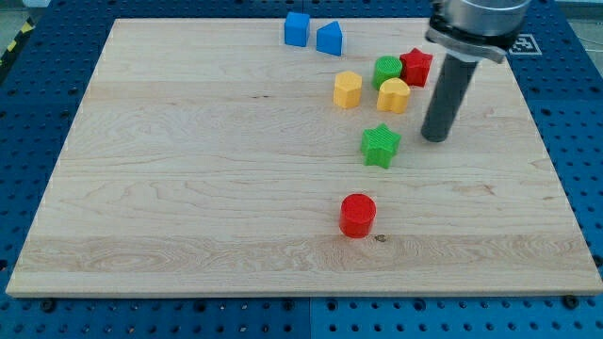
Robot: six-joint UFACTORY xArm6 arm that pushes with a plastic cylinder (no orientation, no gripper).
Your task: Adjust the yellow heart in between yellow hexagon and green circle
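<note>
The yellow heart (394,95) lies in the board's upper right, touching the green circle (386,71) just above it. The yellow hexagon (348,89) sits to the heart's left, a small gap apart. My tip (433,138) rests on the board to the right of and below the heart, clear of it, and to the right of the green star (381,145).
A red star (415,67) touches the green circle's right side. A blue cube (297,29) and a blue triangular block (329,39) lie near the top edge. A red cylinder (358,215) stands at lower centre. The wooden board (188,169) sits on a blue perforated table.
</note>
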